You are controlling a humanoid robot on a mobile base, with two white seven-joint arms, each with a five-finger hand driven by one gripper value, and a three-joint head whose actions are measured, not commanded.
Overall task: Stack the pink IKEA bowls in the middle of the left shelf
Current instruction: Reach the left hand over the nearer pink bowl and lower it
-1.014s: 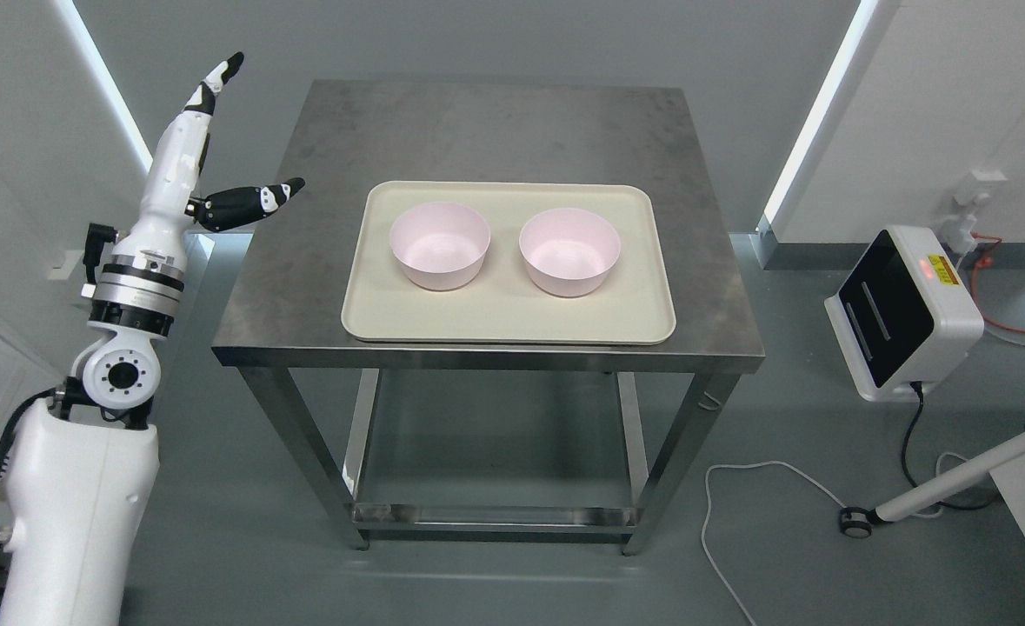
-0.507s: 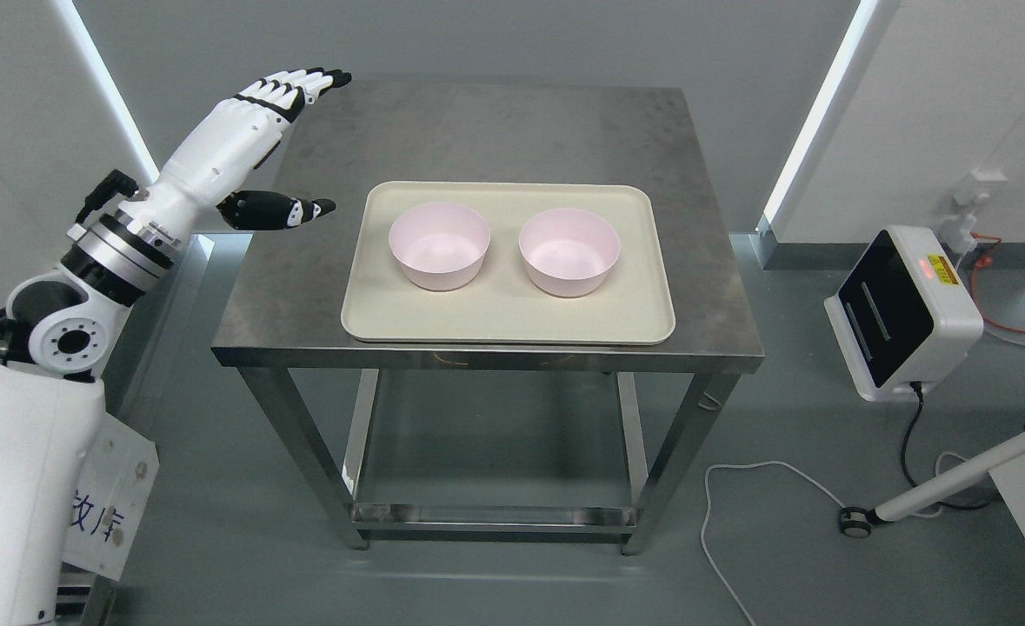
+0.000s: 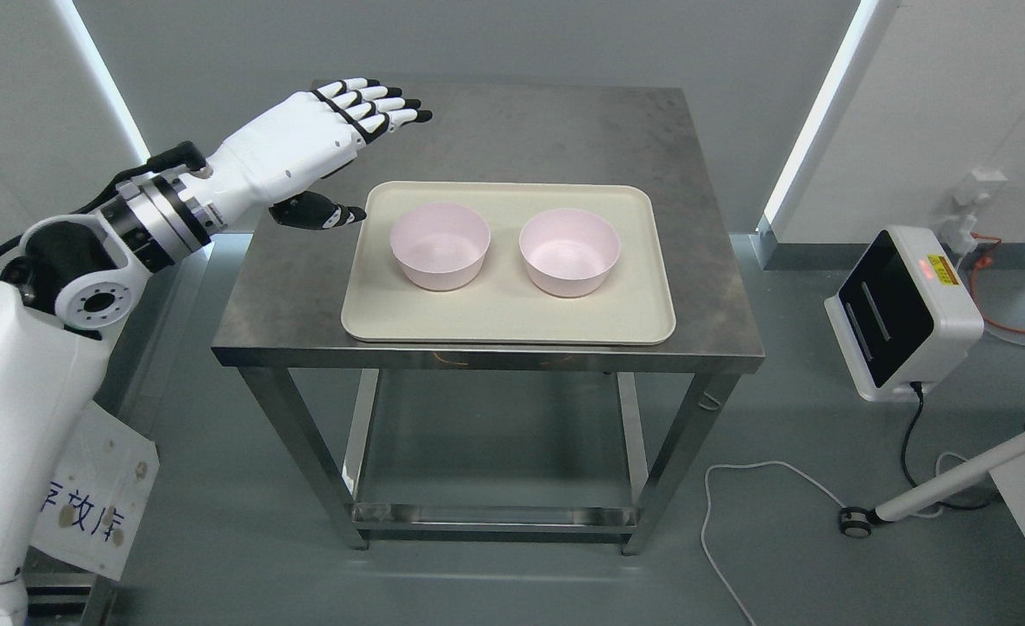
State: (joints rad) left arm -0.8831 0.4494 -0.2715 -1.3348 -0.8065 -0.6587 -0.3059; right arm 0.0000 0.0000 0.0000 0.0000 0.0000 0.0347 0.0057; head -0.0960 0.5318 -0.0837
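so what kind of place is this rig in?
Probably a robotics lab or test bay: bare stainless steel table holding a beige plastic tray, grey floor with loose white cable, white boxy device.

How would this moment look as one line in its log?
left hand: open, above table's left edge | pink bowls: side by side on tray, unstacked

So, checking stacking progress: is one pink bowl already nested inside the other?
No, the left pink plastic bowl and the right pink plastic bowl sit apart, side by side on the cream rectangular tray.
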